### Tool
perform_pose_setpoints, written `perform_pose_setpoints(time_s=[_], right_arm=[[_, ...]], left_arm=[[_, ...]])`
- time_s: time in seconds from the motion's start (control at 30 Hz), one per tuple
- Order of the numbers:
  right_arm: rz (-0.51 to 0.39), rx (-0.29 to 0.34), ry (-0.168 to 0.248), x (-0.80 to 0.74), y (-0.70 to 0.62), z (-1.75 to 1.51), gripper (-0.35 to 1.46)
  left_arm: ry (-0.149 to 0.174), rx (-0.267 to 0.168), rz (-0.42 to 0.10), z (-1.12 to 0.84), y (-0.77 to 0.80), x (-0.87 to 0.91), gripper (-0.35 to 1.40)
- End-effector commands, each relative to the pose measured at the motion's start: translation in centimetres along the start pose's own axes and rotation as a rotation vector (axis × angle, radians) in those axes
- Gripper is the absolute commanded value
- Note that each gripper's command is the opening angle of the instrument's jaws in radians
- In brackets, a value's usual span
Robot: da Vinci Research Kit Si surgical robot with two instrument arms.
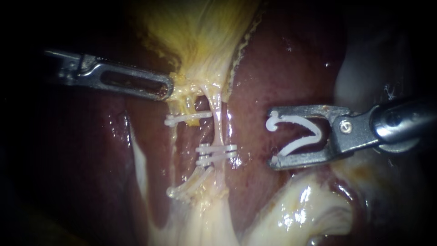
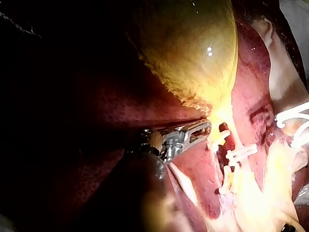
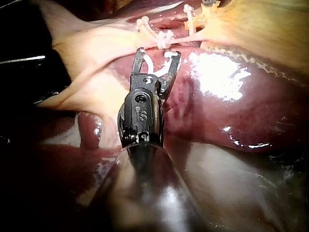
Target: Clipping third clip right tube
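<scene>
The right tube (image 1: 219,125) runs down from the yellow gallbladder (image 1: 205,36) and carries two white clips (image 1: 216,152) side by side. My right instrument (image 1: 273,139) comes in from the right. Its jaws stand wide apart with an open white clip (image 1: 298,132) seated against both. They hover over the liver to the right of the tube, apart from it. My left instrument (image 1: 169,86) has slotted jaws shut on gallbladder tissue just above the tubes. In the right wrist view my right instrument (image 3: 158,53) points at the clipped tubes (image 3: 161,41).
A second tube to the left bears a clip (image 1: 186,118) near its top and another (image 1: 189,187) lower down. Dark red liver (image 1: 282,68) lies on both sides. Pale glistening tissue (image 1: 296,214) lies below the right instrument.
</scene>
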Motion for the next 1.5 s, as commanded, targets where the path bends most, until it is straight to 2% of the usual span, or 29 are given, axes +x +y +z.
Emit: perform_pose_setpoints(time_s=[0.03, 0.13, 0.27, 0.47, 0.67, 0.83, 1.03, 1.13, 1.3, 1.5], right_arm=[[0.0, 0.0, 0.0, 0.0, 0.0, 0.0, 0.5], [0.0, 0.0, 0.0, 0.0, 0.0, 0.0, 0.5], [0.0, 0.0, 0.0, 0.0, 0.0, 0.0, 0.5], [0.0, 0.0, 0.0, 0.0, 0.0, 0.0, 0.5], [0.0, 0.0, 0.0, 0.01, -0.01, 0.0, 0.5], [0.013, 0.014, 0.005, 0.07, -0.03, 0.06, 0.49], [0.165, 0.047, 0.033, 0.18, -0.02, 0.22, 0.48], [0.23, 0.092, 0.051, 0.22, 0.01, 0.32, 0.48], [0.322, 0.119, 0.046, 0.23, 0.12, 0.5, 0.48], [0.424, 0.119, 0.048, 0.18, 0.34, 0.72, 0.48]], left_arm=[[0.0, 0.0, 0.0, 0.0, 0.0, 0.0, -0.35], [0.002, 0.002, -0.001, -0.04, -0.01, -0.02, -0.35], [0.007, 0.01, -0.003, -0.23, -0.03, -0.14, -0.35], [-0.016, -0.017, 0.018, -0.61, -0.09, -0.38, -0.35], [-0.033, -0.03, 0.015, -0.84, -0.07, -0.49, -0.35], [-0.044, -0.047, 0.013, -0.83, -0.08, -0.47, -0.35], [-0.038, -0.039, 0.013, -0.77, -0.11, -0.41, -0.35], [-0.038, -0.039, 0.012, -0.76, -0.14, -0.4, -0.35], [-0.038, -0.039, 0.011, -0.75, -0.17, -0.39, -0.35], [-0.035, -0.035, 0.011, -0.73, -0.22, -0.37, -0.35]])
